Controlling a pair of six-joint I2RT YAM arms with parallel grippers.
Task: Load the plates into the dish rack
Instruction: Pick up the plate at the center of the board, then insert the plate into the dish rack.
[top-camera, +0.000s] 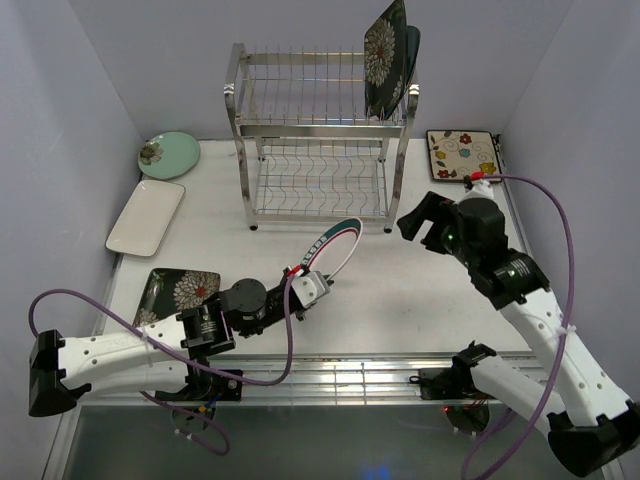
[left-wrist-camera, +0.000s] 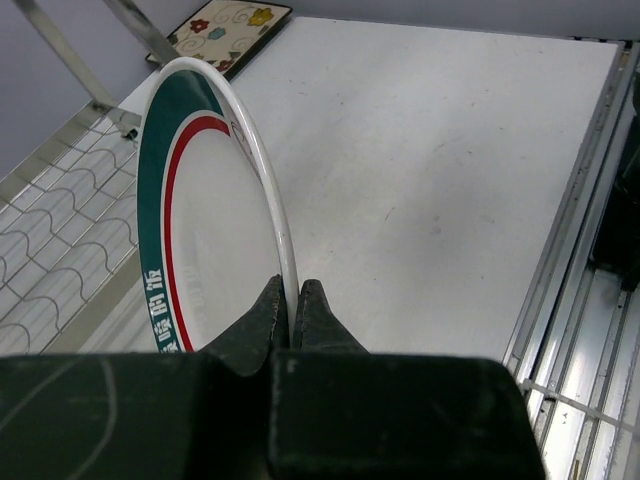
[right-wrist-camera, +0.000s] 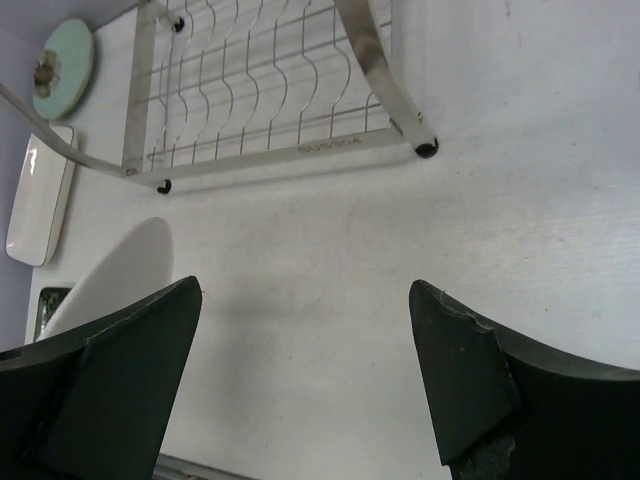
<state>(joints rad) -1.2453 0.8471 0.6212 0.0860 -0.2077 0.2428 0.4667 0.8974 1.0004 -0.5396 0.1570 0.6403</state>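
While the left gripper (top-camera: 316, 286) pinches the bottom rim of the round white teal-rimmed plate (top-camera: 341, 244), that plate stands on edge just in front of the dish rack (top-camera: 318, 135), near its right front post and outside its lower shelf. The left wrist view shows both fingers (left-wrist-camera: 262, 318) pressed tight against the rim, with the plate's green and red bands curving up beside the rack's wire floor.

The right gripper (top-camera: 425, 222) hangs to the right of the rack's front right foot with its jaws spread wide and nothing between them; only bare table (right-wrist-camera: 330, 250) shows in the gap.

One dark floral square plate (top-camera: 383, 55) already stands upright at the right end of the rack's upper tier, with the plain teal plate (top-camera: 411, 52) right behind it. The cream flowered square plate (top-camera: 462, 153) lies flat to the right of the rack. Left of the rack lie the pale green round plate (top-camera: 168, 154) and the white rectangular plate (top-camera: 146, 216). The second dark floral square plate (top-camera: 183, 293) lies farther forward and left of the rack.
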